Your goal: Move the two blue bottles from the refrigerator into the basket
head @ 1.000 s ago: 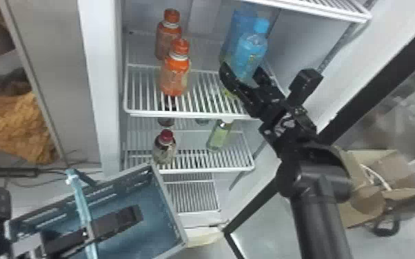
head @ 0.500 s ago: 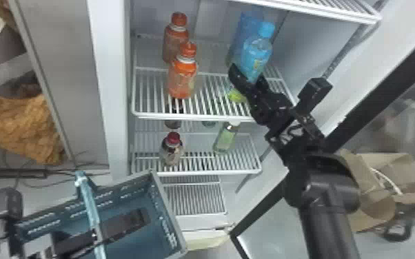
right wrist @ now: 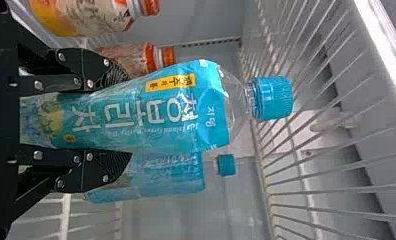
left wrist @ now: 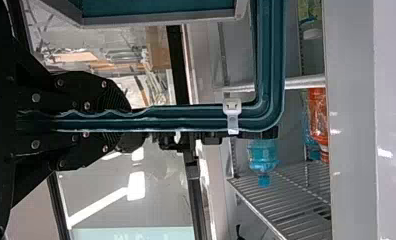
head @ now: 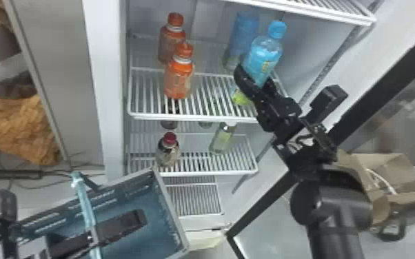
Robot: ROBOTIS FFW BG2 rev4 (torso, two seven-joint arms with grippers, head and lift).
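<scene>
Refrigerator (head: 94,69) open, wire shelf (head: 196,118) across it. Front blue bottle (head: 265,57) at the shelf's front right corner, right gripper (head: 256,81) clamped round its lower body; contact with the shelf cannot be told. Rear blue bottle (head: 243,38) behind it, nearer the back edge. Orange bottle (head: 179,81) towards the left edge. Left gripper (head: 127,224) closed on the handle (head: 83,199) of the basket (head: 170,213), lower than the shelf's front left corner
</scene>
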